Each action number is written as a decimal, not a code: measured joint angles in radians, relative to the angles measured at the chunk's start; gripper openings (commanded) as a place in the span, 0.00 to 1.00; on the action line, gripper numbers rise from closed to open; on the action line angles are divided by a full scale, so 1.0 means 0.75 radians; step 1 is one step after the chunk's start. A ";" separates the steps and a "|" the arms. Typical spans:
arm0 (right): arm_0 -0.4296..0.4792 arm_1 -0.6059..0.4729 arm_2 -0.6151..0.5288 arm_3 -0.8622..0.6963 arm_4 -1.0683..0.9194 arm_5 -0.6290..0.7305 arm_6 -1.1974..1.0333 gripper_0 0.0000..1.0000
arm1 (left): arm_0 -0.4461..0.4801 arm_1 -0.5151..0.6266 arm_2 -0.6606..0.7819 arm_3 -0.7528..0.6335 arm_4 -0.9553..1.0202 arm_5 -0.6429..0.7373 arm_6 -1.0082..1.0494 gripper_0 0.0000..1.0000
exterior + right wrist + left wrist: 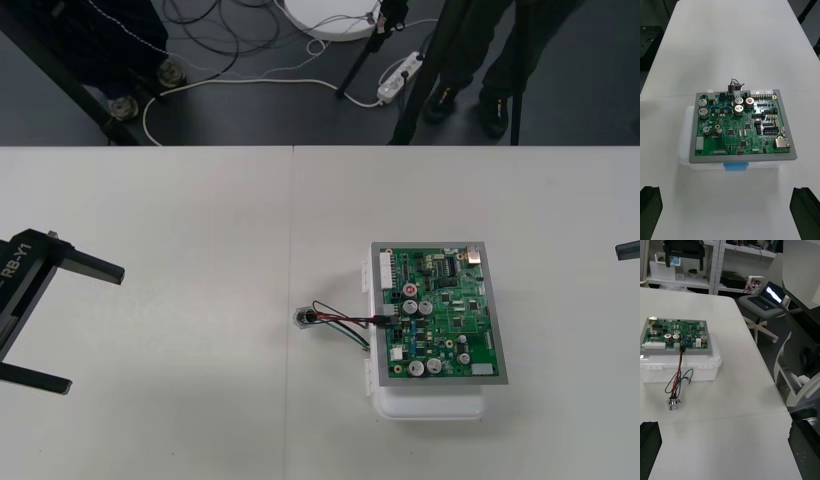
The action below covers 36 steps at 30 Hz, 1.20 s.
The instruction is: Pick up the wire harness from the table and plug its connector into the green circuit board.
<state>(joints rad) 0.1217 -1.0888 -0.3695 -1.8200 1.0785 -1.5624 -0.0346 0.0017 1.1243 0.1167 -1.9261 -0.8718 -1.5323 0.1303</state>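
**Harness sits at the board, both tools stand off**

The wire harness (340,320) lies just left of the green circuit board (440,315). Its black plug (385,319) appears seated in a connector on the board's left edge. The round metal socket (303,318) rests on the counter (180,220), near the white base (430,405).

The left tool (96,328) waits at the counter's left side, fingers (95,268) spread wide, pinching nothing. The right tool (730,213) hangs on the board's right side, equally spread and empty.

I judge the harness light and floppy: 3 or so thin wires that bend and loop freely. The firm holds are the plug body or the flanged socket, not the wires.

Upright capacitors (425,306) crowd the plug, leaving little room there. The raised base makes the wires climb from the counter.
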 measured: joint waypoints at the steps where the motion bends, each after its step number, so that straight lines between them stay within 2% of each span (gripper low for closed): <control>1: 0.000 0.000 0.000 0.000 0.001 0.000 0.000 1.00 | 0.014 0.000 0.007 -0.010 0.000 0.000 0.003 1.00; 7: 0.001 0.001 0.000 -0.004 0.001 0.000 0.000 1.00 | 0.061 0.000 0.028 -0.032 0.000 0.001 0.005 1.00; 21: 0.012 0.030 0.000 -0.068 0.002 0.000 0.000 1.00 | 0.066 0.000 0.028 -0.032 -0.012 0.042 0.007 1.00; 36: 0.244 0.041 -0.049 -0.228 0.001 0.000 0.000 1.00 | 0.079 0.000 0.028 -0.032 -0.063 0.193 0.088 1.00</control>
<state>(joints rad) 0.3044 -1.0585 -0.4059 -1.9912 1.0795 -1.5626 -0.0346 0.0606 1.1245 0.1376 -1.9499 -0.9189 -1.3873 0.1966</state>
